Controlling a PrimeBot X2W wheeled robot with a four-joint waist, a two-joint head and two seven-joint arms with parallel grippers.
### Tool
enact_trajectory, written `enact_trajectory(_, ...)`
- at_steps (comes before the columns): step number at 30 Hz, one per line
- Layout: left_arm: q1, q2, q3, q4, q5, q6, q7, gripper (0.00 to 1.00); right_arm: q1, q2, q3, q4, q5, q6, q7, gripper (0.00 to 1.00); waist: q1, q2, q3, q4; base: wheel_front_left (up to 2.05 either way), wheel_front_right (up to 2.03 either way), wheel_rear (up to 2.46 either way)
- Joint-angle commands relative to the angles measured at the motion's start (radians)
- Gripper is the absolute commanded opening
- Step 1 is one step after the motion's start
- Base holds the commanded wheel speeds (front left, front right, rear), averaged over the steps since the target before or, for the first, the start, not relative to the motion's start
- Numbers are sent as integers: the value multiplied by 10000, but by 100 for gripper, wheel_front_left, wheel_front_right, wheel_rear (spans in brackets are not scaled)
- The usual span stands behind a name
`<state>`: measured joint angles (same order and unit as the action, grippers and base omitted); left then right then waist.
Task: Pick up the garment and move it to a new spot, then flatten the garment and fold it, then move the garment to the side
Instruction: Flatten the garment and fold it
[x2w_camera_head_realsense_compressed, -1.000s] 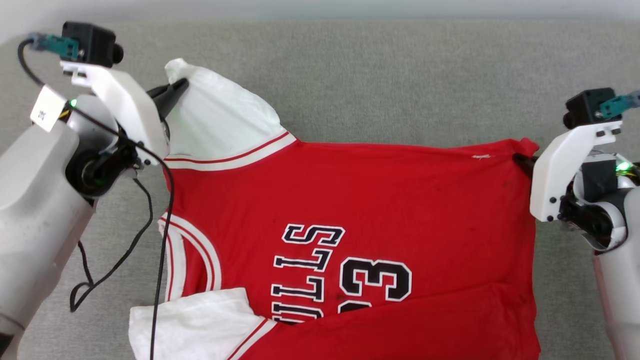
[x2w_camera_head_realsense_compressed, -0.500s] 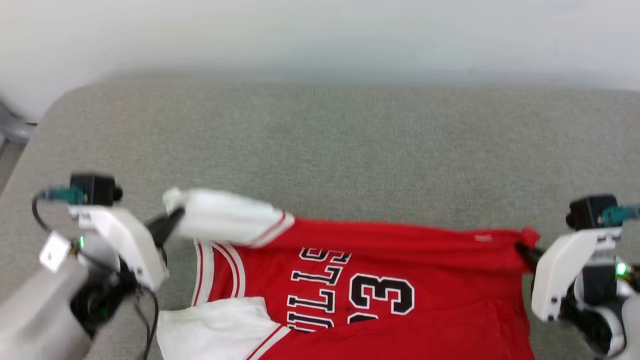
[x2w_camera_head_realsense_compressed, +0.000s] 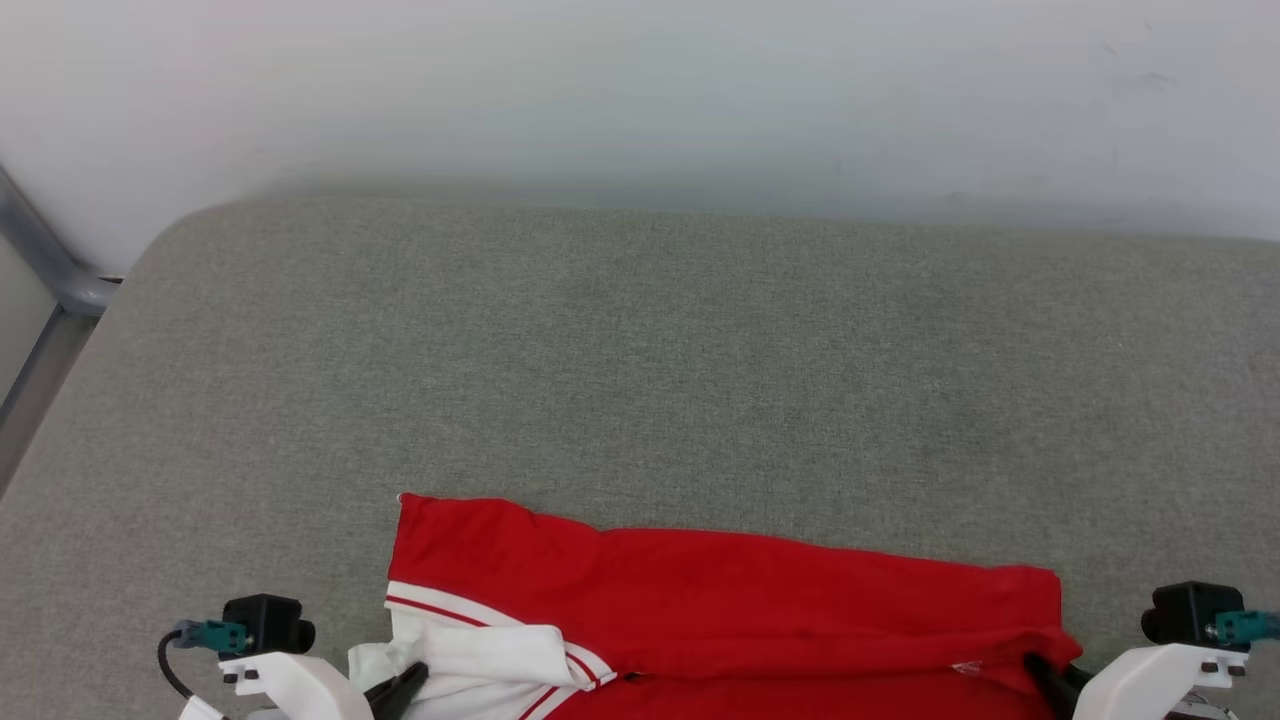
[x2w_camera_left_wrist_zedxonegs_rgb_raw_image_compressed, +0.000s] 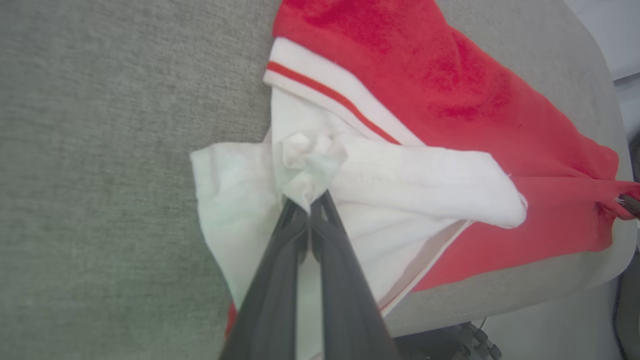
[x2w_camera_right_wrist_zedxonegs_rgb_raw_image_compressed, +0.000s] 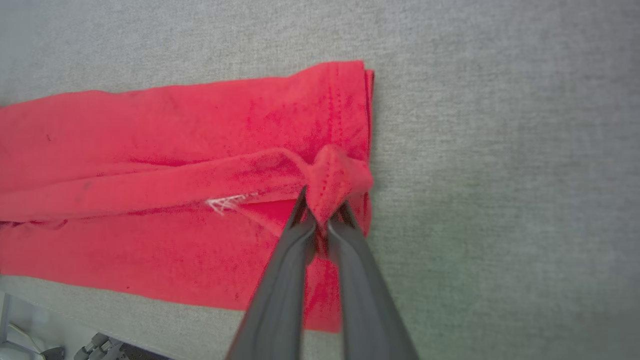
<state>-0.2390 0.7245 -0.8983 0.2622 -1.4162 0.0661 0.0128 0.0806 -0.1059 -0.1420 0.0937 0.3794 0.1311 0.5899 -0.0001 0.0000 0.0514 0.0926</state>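
Garment (x2w_camera_head_realsense_compressed: 720, 590) lies along the near edge of the counter (x2w_camera_head_realsense_compressed: 640, 380), which is covered in grey woven cloth. The far half of the counter is bare up to a pale wall (x2w_camera_head_realsense_compressed: 640, 90). The cloth is doubled over on itself into a long red band that runs left to right across the head view, with its far edge slightly wavy. At the robot's left end is a white sleeve panel (x2w_camera_left_wrist_zedxonegs_rgb_raw_image_compressed: 400, 175), edged with thin red-and-white stripe trim (x2w_camera_left_wrist_zedxonegs_rgb_raw_image_compressed: 325, 87) and rumpled rather than flat. Left gripper (x2w_camera_left_wrist_zedxonegs_rgb_raw_image_compressed: 310, 210) has its fingers drawn tight together on a bunched tuft of that white fabric, the tuft puffing out just beyond the tips. Right gripper (x2w_camera_right_wrist_zedxonegs_rgb_raw_image_compressed: 322, 220) is likewise closed to a narrow pinch, on a peaked fold of red hem at the garment's right-hand corner. The stitched hem line shows on the peak. A tiny white logo (x2w_camera_right_wrist_zedxonegs_rgb_raw_image_compressed: 230, 202) sits just beside that pinch, on the upper layer. In the right wrist view, the stacked red layers end in a straight vertical edge beyond the fingers. In both wrist views, the garment's near side comes close to the counter's rounded edge. A grey metal rail (x2w_camera_head_realsense_compressed: 40, 260) stands off the counter's far left corner.
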Motion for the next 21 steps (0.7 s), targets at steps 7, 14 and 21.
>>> enact_trajectory(7, -161, -363, 168, -22, 726, 43, -1260, 100, 364, 342, -116, -275, 128, -9, -1582, 100, 1, 0, -288, -13, 0, 0, 0)
enact_trajectory(14, -516, -508, 833, -757, 2551, 972, -2716, 100, 172, 96, -705, -630, -134, -9, -1224, 100, 1, 0, -604, -72, 0, 0, 0)
enact_trajectory(21, -29, -1142, 2656, -1987, 5127, 1655, -2783, 100, 50, -280, -857, -1143, -220, -9, 758, 100, 1, 0, -520, 86, 0, 0, 0)
